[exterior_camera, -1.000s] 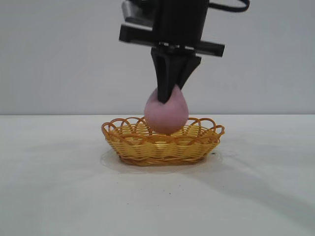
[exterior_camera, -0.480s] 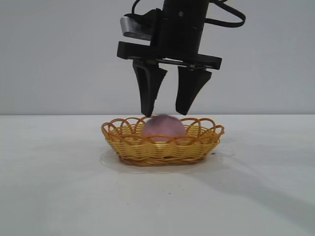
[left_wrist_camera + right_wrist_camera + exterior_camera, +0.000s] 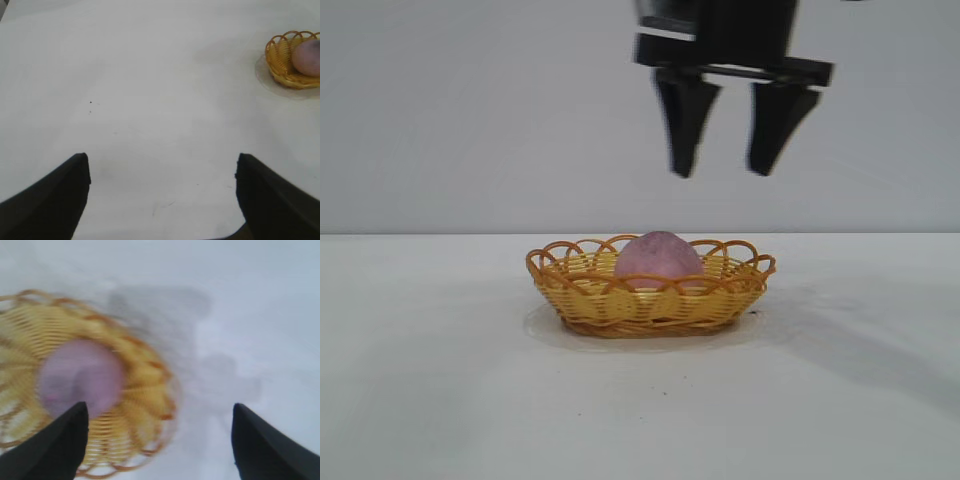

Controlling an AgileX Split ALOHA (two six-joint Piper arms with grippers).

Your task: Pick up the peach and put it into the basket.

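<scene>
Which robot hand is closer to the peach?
Right. The right gripper hangs open above the peach, slightly to its right. The left gripper sits far off across the table.

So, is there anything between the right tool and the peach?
No. In the exterior view only bare air separates the open right tool from the peach in the basket.

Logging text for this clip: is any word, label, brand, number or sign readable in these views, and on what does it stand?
None: no readable text in any view.
The basket, the peach in it, the bare table and the wall carry no print.
The open right hand above the basket and the open left hand show plain black surfaces with no visible marking.
</scene>
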